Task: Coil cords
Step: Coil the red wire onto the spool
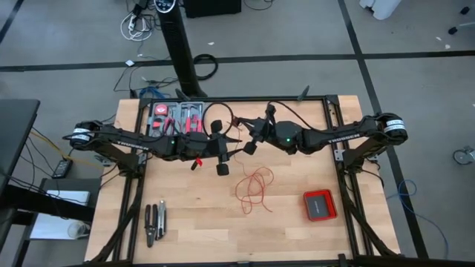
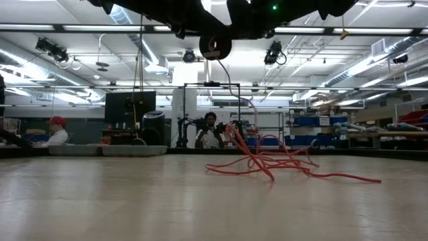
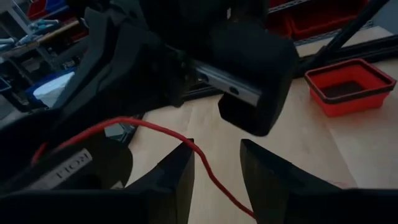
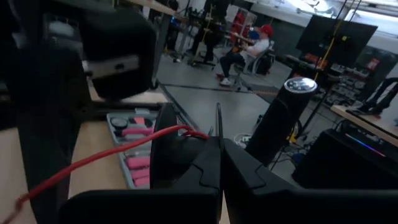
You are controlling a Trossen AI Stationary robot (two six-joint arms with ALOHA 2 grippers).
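You are looking at both arms meeting above the middle of the bench [image 1: 185, 230], with the loose red wire [image 1: 254, 189] lying in squiggly loops on the wood just in front of them. From that pile a strand is rising toward the grippers.

The left gripper [image 3: 216, 171] is hovering over the bench near the centre with its fingers [image 3: 177, 180] spread apart; the red strand is running through the gap between them, and you cannot tell whether it is touching either one. Directly ahead of it the other arm's dark body is filling most of the left wrist view and blocking what lies behind.

The right gripper [image 4: 221, 155] is facing the left one, its fingers pressed together, with the red wire passing over a round black spool [image 4: 171, 152] right beside them; whether the fingers are actually pinching the wire you cannot tell.

Around the work you are seeing a flat red box [image 1: 320, 205] sitting on the bench well to the right of the wire pile, a tray of red-handled tools [image 1: 177, 119] at the far edge behind the left arm, and a few dark hand tools [image 1: 155, 222] lying near the front left.

In the low view a seated person [image 2: 210, 132] is showing in the room beyond the bench.
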